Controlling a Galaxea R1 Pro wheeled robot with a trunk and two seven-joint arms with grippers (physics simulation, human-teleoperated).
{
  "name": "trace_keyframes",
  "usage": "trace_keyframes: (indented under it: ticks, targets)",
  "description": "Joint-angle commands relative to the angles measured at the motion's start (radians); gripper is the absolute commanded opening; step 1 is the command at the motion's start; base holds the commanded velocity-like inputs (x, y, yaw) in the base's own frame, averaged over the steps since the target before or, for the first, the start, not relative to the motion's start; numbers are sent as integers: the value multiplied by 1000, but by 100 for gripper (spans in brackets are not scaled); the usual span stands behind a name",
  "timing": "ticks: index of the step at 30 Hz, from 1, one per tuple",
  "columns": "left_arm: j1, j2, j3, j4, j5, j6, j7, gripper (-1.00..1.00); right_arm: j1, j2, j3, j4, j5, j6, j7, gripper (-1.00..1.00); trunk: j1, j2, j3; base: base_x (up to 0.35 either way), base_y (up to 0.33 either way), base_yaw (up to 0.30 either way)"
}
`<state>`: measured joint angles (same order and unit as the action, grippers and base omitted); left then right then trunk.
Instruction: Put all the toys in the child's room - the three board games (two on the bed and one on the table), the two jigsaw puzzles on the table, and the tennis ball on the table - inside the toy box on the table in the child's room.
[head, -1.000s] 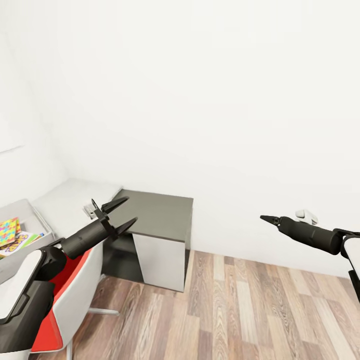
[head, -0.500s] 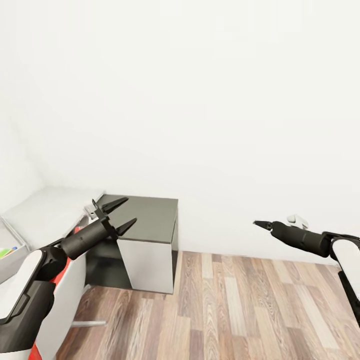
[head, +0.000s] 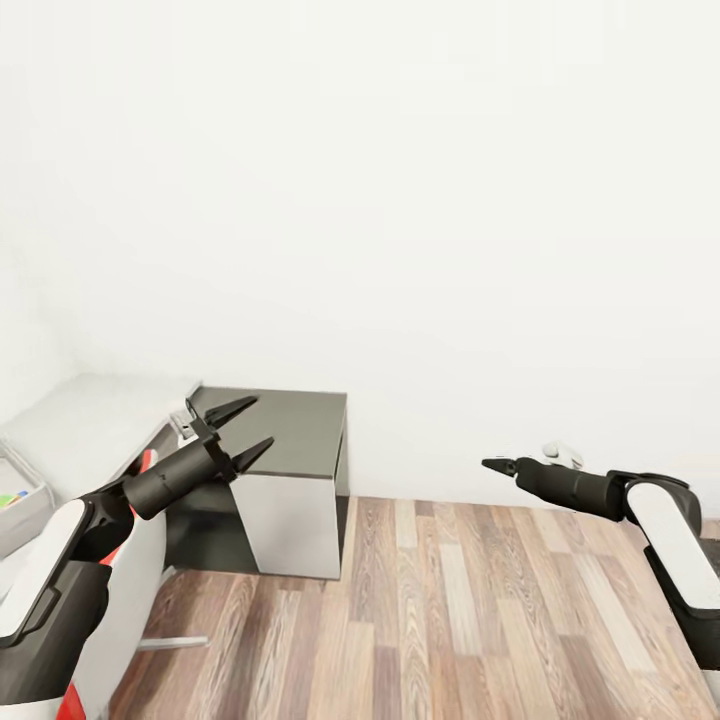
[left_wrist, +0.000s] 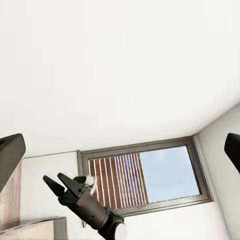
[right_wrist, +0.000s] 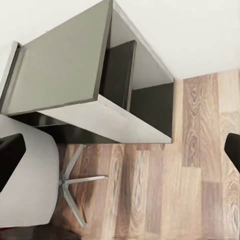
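Where table (head: 290, 430) ends, bare floor (head: 470, 620), wall (head: 400, 200)

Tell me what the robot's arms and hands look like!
Each arm has a smooth white shell with black joints, ending in a dark grey tube. The left hand has two black pointy fingers like a beak. The right hand is black and pointy too, with a small white part beside it.

Bench (head: 95, 420): pale grey top, lower dark grey section (head: 290, 430) beside the left end effector (head: 243, 428).
On bench: pale grey tray (head: 22, 500), partly cropped.
Floor (head: 450, 620): wood planks; chair base (right_wrist: 75, 182) resting on it.
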<state>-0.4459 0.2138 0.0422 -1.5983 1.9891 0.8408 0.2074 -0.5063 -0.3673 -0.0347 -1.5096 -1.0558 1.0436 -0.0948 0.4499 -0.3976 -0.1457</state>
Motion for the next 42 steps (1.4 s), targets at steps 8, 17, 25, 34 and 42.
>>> trace_keyframes:
  ticks: [8,17,25,34,42]
  targets:
    - [24,-4,-16,60,-161,-11,36,100,2,6,17,53,-10,4,-11,100,0,-2,-2,-307,0,-4]
    - [101,-27,-28,310,-500,-26,-3,100,28,20,43,268,41,4,-15,100,0,-2,-2,-323,0,-1]
    - [167,-42,-46,593,-794,-151,-83,100,62,28,106,468,257,3,-8,100,0,-2,-2,-324,0,0]
    - [187,-96,-135,1095,-1182,-440,-117,100,135,69,327,782,451,-263,23,100,0,-2,-2,-175,0,0]
    - [199,-117,-148,1345,-1243,-670,-122,100,168,95,488,1051,477,-529,168,100,0,-2,-2,-31,0,0]
